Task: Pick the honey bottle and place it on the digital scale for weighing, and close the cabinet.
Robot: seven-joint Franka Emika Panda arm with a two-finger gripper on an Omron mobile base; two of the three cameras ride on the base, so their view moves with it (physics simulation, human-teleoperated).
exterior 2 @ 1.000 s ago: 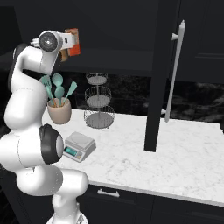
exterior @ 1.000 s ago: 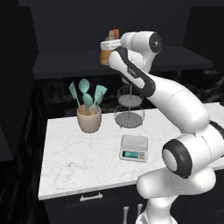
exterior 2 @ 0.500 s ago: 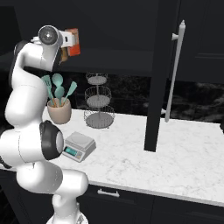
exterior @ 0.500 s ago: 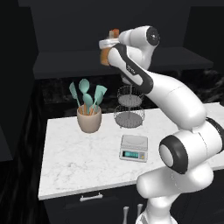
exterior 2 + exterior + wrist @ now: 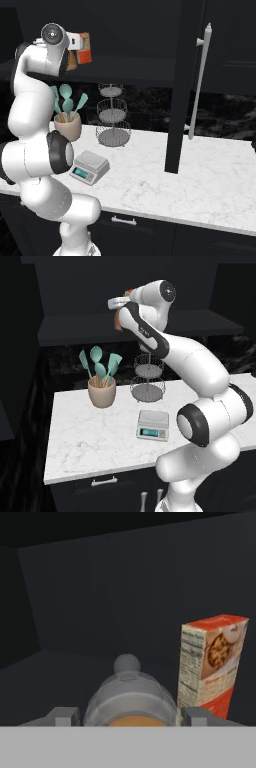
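Inside the open cabinet (image 5: 185, 75), far shelf: hand (image 5: 129, 718) flanks the honey bottle (image 5: 129, 699), grip unconfirmed, carton (image 5: 210, 662) right. Step: grasping. Next: lift out toward the scale (image 5: 153, 424) on the desk (image 5: 90, 441).

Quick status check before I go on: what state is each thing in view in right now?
Squat amber honey bottle with pale cap: upright on the cabinet shelf, between the finger tips.
Gripper: jaws on either side of the bottle; a firm grip cannot be confirmed.
Tall orange-white carton: upright beside the bottle.
Dark upper cabinet door: open.
Flat light-grey digital scale: display lit, platform bare.
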